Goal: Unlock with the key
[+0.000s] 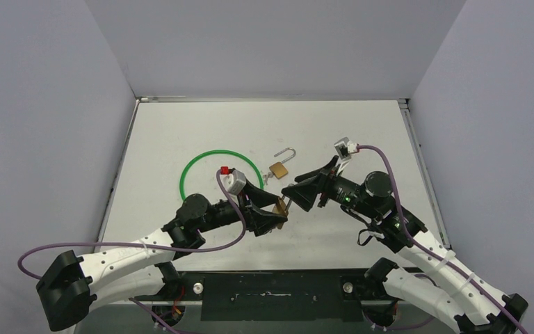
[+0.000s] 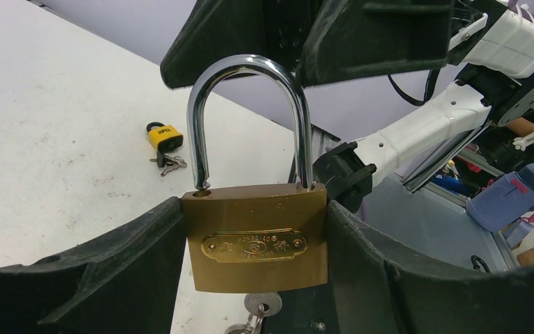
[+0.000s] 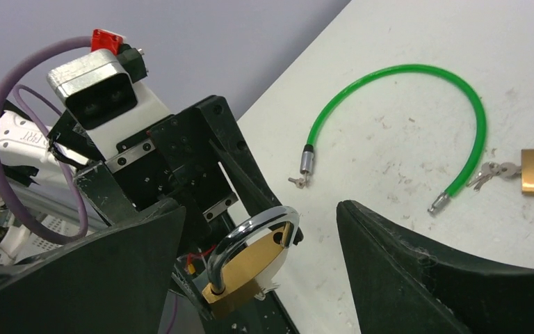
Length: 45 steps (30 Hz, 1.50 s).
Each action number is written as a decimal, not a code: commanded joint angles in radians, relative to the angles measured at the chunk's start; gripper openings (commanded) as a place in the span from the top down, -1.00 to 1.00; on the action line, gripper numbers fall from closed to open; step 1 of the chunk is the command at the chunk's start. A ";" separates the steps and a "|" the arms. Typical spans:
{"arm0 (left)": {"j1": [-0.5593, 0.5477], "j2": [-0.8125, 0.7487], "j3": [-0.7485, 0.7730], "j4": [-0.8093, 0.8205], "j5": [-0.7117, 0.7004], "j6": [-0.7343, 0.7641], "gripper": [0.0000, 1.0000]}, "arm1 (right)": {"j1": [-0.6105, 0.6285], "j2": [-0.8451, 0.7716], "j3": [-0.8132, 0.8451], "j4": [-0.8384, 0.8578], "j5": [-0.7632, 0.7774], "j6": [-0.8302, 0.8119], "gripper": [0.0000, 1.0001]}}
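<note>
Two grippers sit close together above front-middle of table (image 1: 361, 125). Left gripper (image 1: 277, 214) clamps brass padlock (image 2: 254, 240) by its sides, shackle (image 2: 250, 66) pointing toward right gripper (image 1: 297, 193), key (image 2: 263, 304) in bottom slot. Right gripper spread wide, holding nothing. Green cable (image 1: 195, 167) lies left-behind, second padlock (image 1: 278, 169) just behind. Open surface runs to far and right edges. Cannot tell whether shackle latched.
</note>
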 commanded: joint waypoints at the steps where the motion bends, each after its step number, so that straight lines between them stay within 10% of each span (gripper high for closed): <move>1: 0.002 -0.008 0.044 0.186 -0.003 0.008 1.00 | -0.008 0.035 0.024 -0.058 -0.046 0.051 -0.56; 16: 0.004 0.031 0.055 0.141 0.030 -0.012 1.00 | -0.008 0.050 -0.069 0.210 -0.110 0.080 0.99; 19: 0.004 0.039 0.070 0.099 0.029 -0.029 0.41 | -0.009 0.054 -0.083 0.250 -0.121 0.082 1.00; 23: 0.006 0.032 0.062 0.070 -0.016 -0.027 -0.88 | -0.009 0.055 -0.086 0.244 -0.103 0.079 1.00; 45: 0.008 -0.005 -0.011 -0.084 -0.258 -0.024 -0.94 | -0.011 0.118 -0.193 0.020 -0.004 0.106 1.00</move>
